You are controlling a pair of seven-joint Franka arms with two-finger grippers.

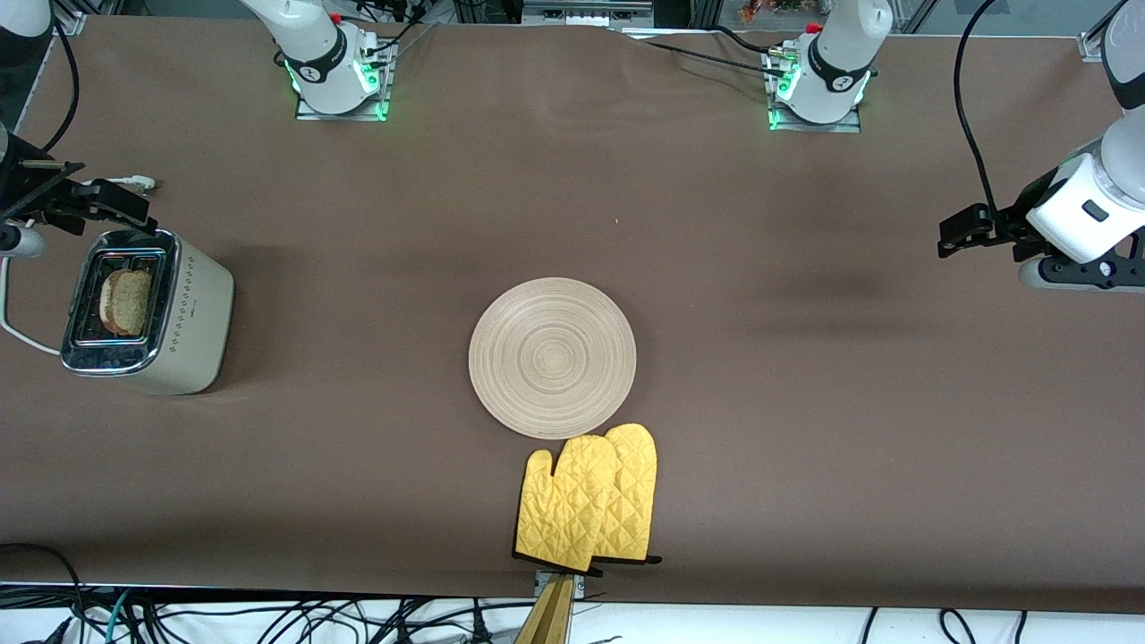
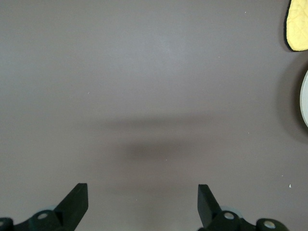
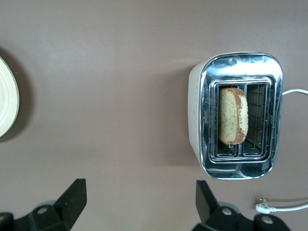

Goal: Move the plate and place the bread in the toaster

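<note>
The cream-white toaster (image 1: pixel 192 313) stands at the right arm's end of the table. The bread (image 1: pixel 125 302) stands upright in one of its slots, its top sticking out. In the right wrist view the bread (image 3: pixel 233 115) is in the toaster's (image 3: pixel 240 166) slot on the plate's side. The wooden plate (image 1: pixel 552 356) lies empty mid-table; its edge shows in both wrist views (image 3: pixel 7 103) (image 2: pixel 305 98). My right gripper (image 1: pixel 134 201) (image 3: pixel 141 199) is open and empty over the table beside the toaster. My left gripper (image 1: pixel 955 234) (image 2: pixel 143 202) is open and empty over bare table at the left arm's end.
Two yellow oven mitts (image 1: pixel 590 496) lie just nearer to the front camera than the plate, touching its rim; one shows in the left wrist view (image 2: pixel 298 24). The toaster's white cord (image 1: pixel 13 331) curls off the table's end, and its plug (image 3: pixel 263 208) lies by the toaster.
</note>
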